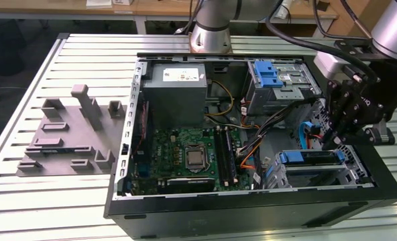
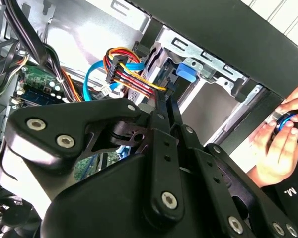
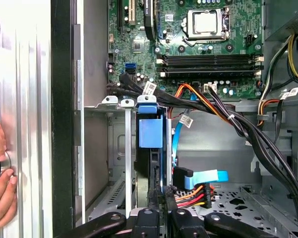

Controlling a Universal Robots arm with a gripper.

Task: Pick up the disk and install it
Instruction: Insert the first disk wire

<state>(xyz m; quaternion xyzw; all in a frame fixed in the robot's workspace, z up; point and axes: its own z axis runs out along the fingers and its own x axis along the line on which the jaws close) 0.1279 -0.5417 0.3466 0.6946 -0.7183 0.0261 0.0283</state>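
Note:
The disk (image 1: 309,157) sits in the drive cage at the open computer case's near corner, on the exterior view's right, with its blue plastic rail facing up. In the first wrist view the disk (image 3: 149,133) stands edge-on in the cage slot, blue end toward the motherboard. My gripper (image 1: 334,143) hangs just above that cage. Its black fingers (image 3: 153,198) come together at the disk's near end. In the second wrist view the gripper (image 2: 165,99) narrows to a point beside the blue plastic tab (image 2: 186,72). The fingers look nearly shut, with something thin held between them.
Bundled cables (image 3: 223,111) and a blue flat cable (image 3: 203,176) run close beside the cage. A grey box (image 1: 178,88) and a second cage with a blue latch (image 1: 274,75) fill the case's far side. A grey fixture (image 1: 68,135) lies on the table. A person's hand (image 2: 280,146) is outside the case wall.

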